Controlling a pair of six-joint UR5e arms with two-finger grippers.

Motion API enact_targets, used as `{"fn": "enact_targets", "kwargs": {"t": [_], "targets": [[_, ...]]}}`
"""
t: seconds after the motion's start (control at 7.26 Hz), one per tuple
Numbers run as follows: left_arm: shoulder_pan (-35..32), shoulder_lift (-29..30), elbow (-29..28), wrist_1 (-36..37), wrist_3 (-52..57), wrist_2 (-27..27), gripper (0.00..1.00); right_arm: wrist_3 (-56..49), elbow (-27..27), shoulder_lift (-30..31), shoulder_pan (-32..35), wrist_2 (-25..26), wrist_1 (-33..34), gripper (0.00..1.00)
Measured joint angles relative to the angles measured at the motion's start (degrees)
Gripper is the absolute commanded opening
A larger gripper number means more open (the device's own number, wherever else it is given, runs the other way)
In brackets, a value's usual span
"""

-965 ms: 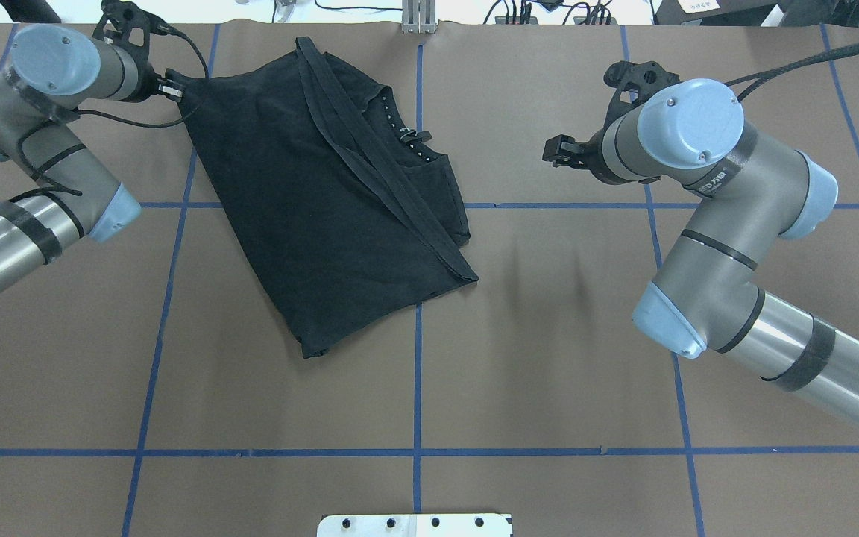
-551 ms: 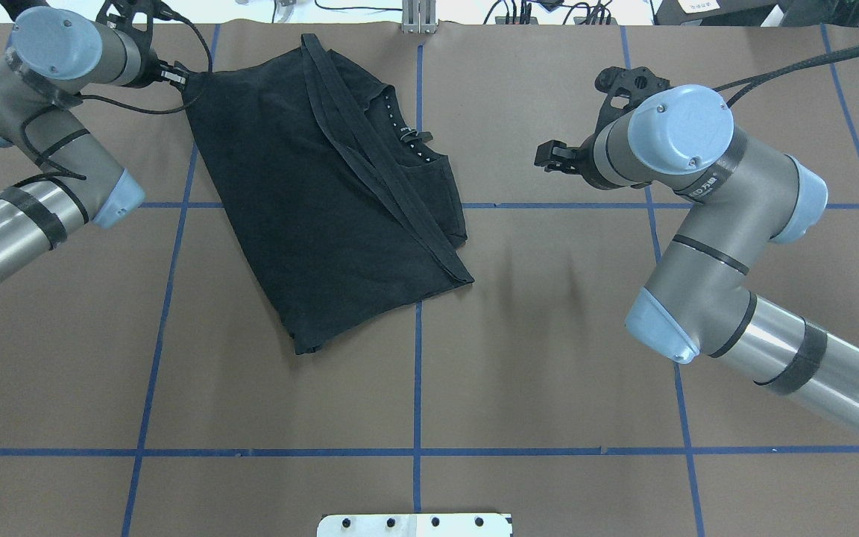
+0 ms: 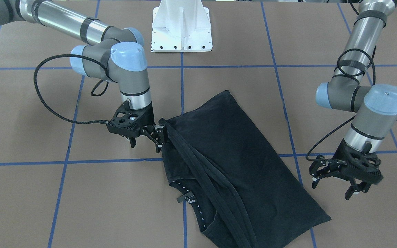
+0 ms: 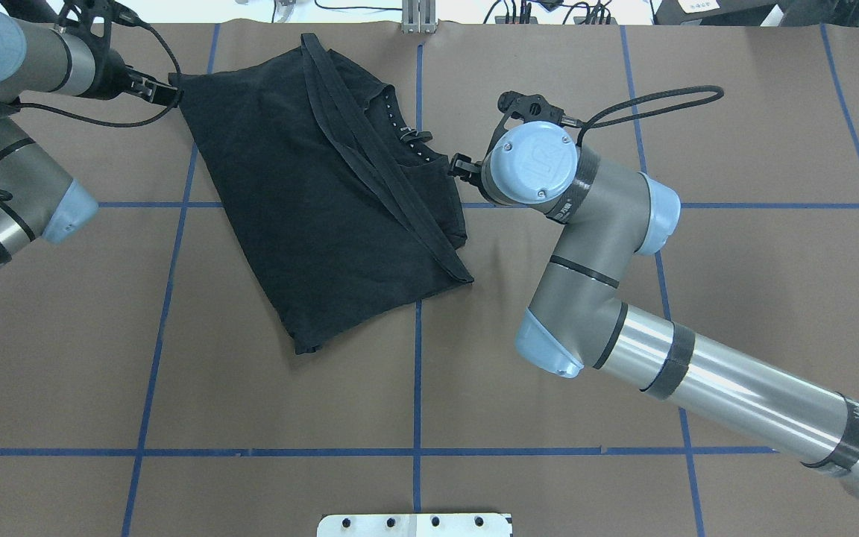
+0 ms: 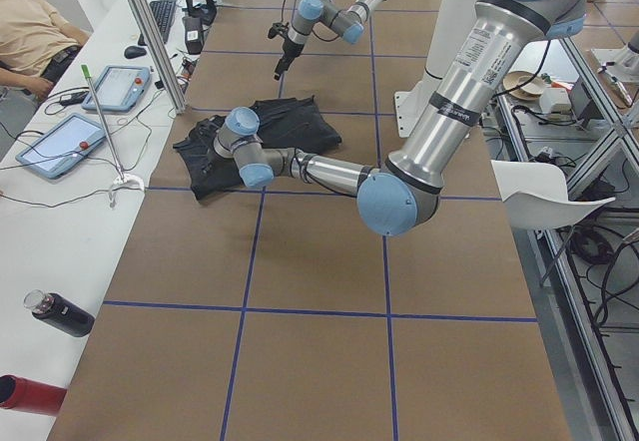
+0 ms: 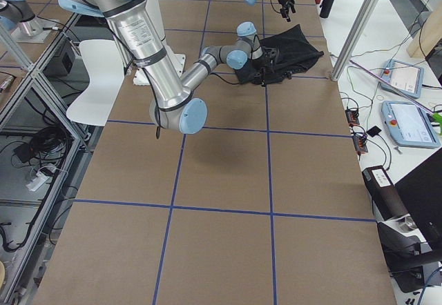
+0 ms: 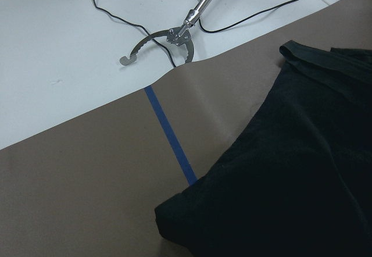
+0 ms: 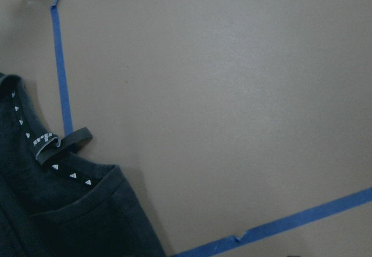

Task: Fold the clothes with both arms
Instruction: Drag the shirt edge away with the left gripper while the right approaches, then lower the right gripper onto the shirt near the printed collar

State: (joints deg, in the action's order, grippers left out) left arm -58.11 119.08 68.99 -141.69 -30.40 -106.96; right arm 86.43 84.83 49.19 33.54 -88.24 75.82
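right tool (image 3: pixel 159 139) looks spread open with nothing pinched yet, tips right at the sleeve-side edge of the black T-shirt (image 4: pixel 310 209), just beside the collar (image 4: pixel 408 140); left tool (image 3: pixel 314 178) is open and empty too, hanging just off the shirt's far corner. Shirt lies half folded on the bench (image 4: pixel 549 447) between them, long axis slanting from far left toward the robot's right, so I'd guess each tool grabs its own side

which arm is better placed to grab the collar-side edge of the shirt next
Right: the right gripper sits open at the T-shirt's edge beside the collar; the left gripper is by the opposite corner, across the shirt from it.
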Motion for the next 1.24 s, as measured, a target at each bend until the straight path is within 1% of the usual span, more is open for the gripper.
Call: {"fn": "enact_targets", "kwargs": {"t": [0.14, 0.28, 0.41, 0.55, 0.83, 1.1, 1.24], "targets": [[0.0, -0.1, 0.3, 0.0, -0.7, -0.1, 1.00, 0.5, -1.3, -0.9, -1.3, 1.5, 0.0, 0.75], [0.0, -0.1, 0.4, -0.1, -1.1, -0.2, 1.00, 0.7, -2.2, -1.3, -2.7, 2.6, 0.0, 0.70], [0.1, -0.2, 0.4, -0.1, -1.3, -0.2, 1.00, 0.6, -2.8, -1.3, -4.0, 3.1, 0.1, 0.63], [0.1, -0.3, 0.4, -0.1, -1.4, -0.2, 1.00, 0.8, -3.1, -1.4, -5.2, 3.4, 0.2, 0.60], [0.2, -0.5, 0.4, -0.2, -1.4, -0.2, 1.00, 1.0, -3.3, -1.4, -6.5, 3.7, 0.2, 0.55], [0.2, -0.6, 0.4, -0.1, -1.4, -0.2, 1.00, 1.0, -3.4, -1.3, -7.0, 3.8, 0.2, 0.55], [0.2, -0.6, 0.4, -0.1, -1.4, -0.2, 1.00, 1.0, -3.8, -1.4, -7.1, 3.8, 0.2, 0.49]]}}
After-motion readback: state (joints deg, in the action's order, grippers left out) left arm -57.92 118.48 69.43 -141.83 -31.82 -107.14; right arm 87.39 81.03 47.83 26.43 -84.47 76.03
